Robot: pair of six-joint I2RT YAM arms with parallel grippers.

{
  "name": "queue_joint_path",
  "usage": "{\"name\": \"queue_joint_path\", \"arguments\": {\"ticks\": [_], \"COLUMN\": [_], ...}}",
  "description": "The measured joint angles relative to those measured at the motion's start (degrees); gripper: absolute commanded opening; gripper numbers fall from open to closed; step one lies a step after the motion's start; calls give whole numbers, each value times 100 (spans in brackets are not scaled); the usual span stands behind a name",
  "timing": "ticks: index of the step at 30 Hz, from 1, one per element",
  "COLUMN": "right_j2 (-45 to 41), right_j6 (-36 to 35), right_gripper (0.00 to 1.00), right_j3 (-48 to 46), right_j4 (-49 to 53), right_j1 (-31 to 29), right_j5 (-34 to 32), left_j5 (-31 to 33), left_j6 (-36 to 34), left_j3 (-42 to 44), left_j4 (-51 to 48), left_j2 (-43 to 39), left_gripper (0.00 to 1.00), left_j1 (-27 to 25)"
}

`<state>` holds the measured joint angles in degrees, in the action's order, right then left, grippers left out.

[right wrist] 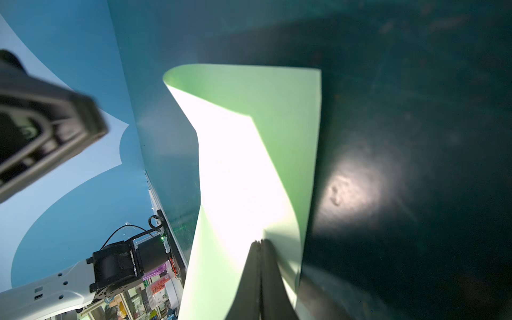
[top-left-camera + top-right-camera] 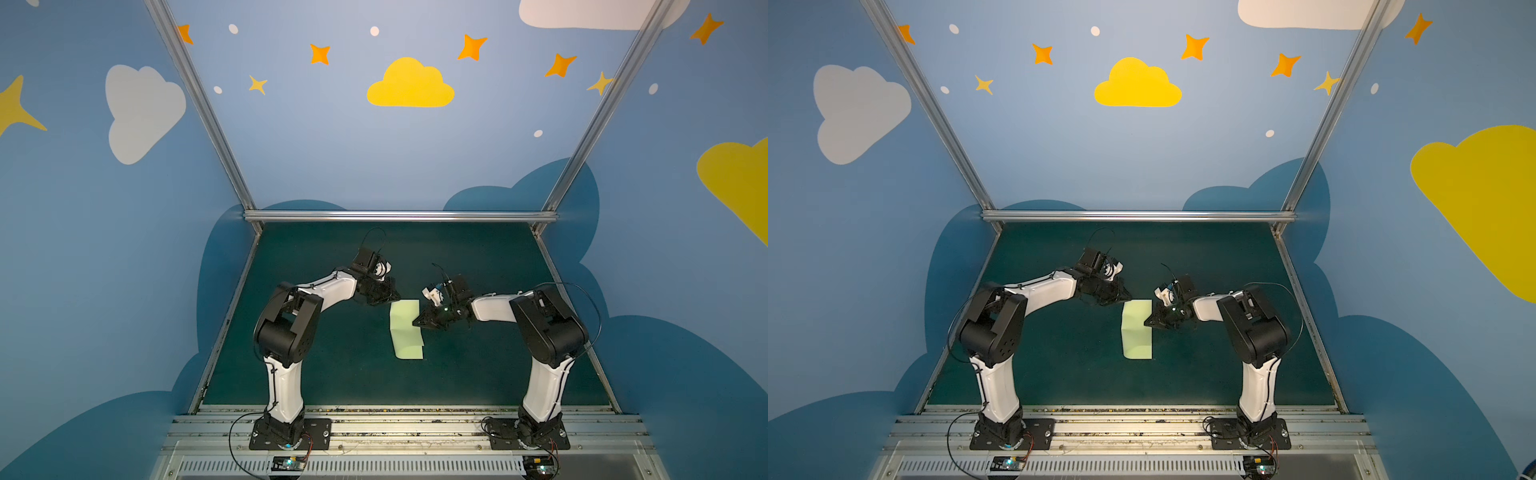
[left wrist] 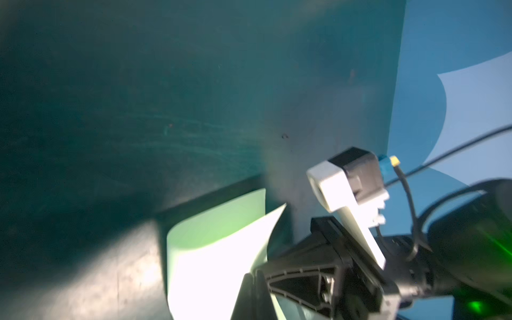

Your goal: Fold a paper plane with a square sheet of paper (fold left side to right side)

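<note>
The square sheet of paper (image 2: 406,328) is shown on the dark green mat (image 2: 332,374) between the two arms. It is doubled over into an upright strip whose long axis runs from the near side to the far side. The fold on its left is seen to be rounded and puffed rather than pressed flat, and the free edges are stacked on its right. The right gripper (image 2: 415,322) is brought in from the right at about mid-length, its jaws shut and its tips set on the upper layer at the free edges; whether a layer is nipped between them cannot be told. The left gripper (image 2: 392,296) is held just beside the far left corner of the strip, its jaws likewise shut and nothing carried. The uncreased fold is judged to lie on the side away from the right gripper and nearer the left. A flattening stroke would therefore be run along the long axis from the far end by the left arm, while the edges are pinned by the right.
</note>
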<state>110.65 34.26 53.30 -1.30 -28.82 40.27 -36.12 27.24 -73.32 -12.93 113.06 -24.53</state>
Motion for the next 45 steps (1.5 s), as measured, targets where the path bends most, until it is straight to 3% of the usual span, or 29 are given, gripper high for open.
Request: {"name": "queue_joint_path", "arguments": {"ticks": [14, 21, 27, 31, 37, 45], "right_j2": [-9, -26, -15, 13, 59, 61], "right_j6": [-2, -2, -2, -2, -2, -2], "right_gripper": [0, 0, 0, 0, 0, 0], "right_j3": [-31, -70, -87, -87, -87, -98], "right_j4": [-35, -92, -129, -138, -173, -201], "right_j1": [2, 2, 9, 28, 63, 68], "right_j5": [-4, -13, -9, 39, 155, 166], "left_j5": [37, 214, 302, 372, 568, 730], "left_j6": [-81, -192, -52, 321, 782, 964], "left_j3": [210, 960, 1672, 2277, 2905, 3091], "left_j4": [4, -146, -116, 280, 662, 1115], "left_j2": [437, -389, -1746, -2238, -2243, -2017], "left_gripper": [4, 4, 4, 4, 4, 4], "left_j1": [424, 544, -136, -721, -1147, -1239]}}
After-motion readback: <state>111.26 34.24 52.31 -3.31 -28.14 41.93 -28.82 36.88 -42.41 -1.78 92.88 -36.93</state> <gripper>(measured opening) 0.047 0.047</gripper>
